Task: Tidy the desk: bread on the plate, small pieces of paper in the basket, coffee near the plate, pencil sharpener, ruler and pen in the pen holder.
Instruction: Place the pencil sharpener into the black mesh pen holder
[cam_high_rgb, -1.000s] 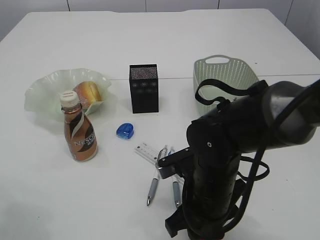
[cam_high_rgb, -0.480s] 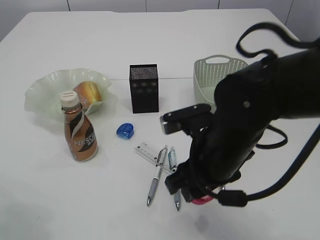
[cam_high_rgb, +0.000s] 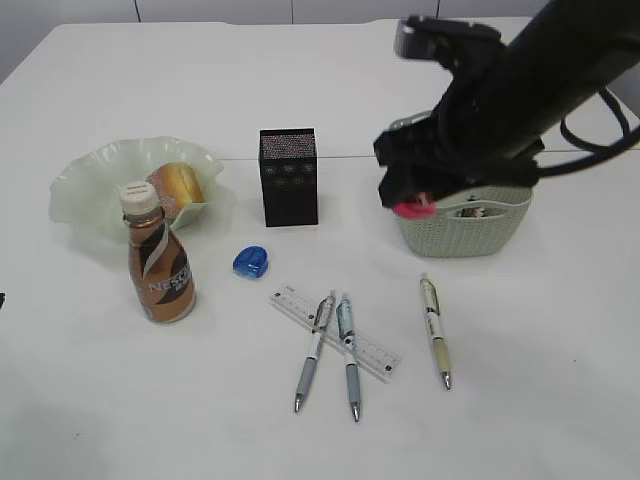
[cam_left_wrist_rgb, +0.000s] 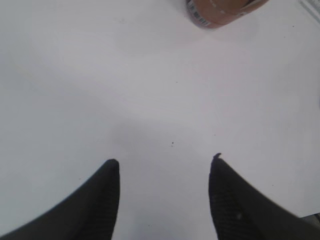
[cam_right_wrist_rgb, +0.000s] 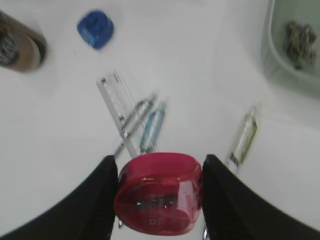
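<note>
White tabletop (cam_high_rgb: 560, 360), plain and bright, backed by pale wall panels. Over the last second: right arm risen from low at the near edge, swung up and back, now hanging above the green basket (cam_high_rgb: 470, 235) at right. Right end effector (cam_right_wrist_rgb: 159, 195) about half open, clamped on a red pencil sharpener (cam_right_wrist_rgb: 159, 194); same sharpener visible as a pink-red spot (cam_high_rgb: 413, 208) beneath the arm in the exterior view. Newly uncovered by that lift: a yellowish pen (cam_high_rgb: 434, 328) lying near the basket, well apart from the other two.

Left end effector (cam_left_wrist_rgb: 164, 170) spread fairly wide, holding nothing, well above bare tabletop, short of the coffee bottle (cam_left_wrist_rgb: 222, 10).

Meaning for the task: red sharpener lifted but not yet delivered; black pen holder (cam_high_rgb: 288, 177) further left, between basket and plate, so probably a carry leftward wanted rather than a drop here. Crumpled paper (cam_right_wrist_rgb: 299, 36) already lying in the basket. Bread (cam_high_rgb: 176, 186) on the green plate (cam_high_rgb: 90, 180), coffee bottle (cam_high_rgb: 158, 265) standing just beside it. Left to put away: blue sharpener (cam_high_rgb: 251, 262), clear ruler (cam_high_rgb: 335, 320), two grey-blue pens (cam_high_rgb: 330, 350) lying across the ruler, plus the yellowish pen.
</note>
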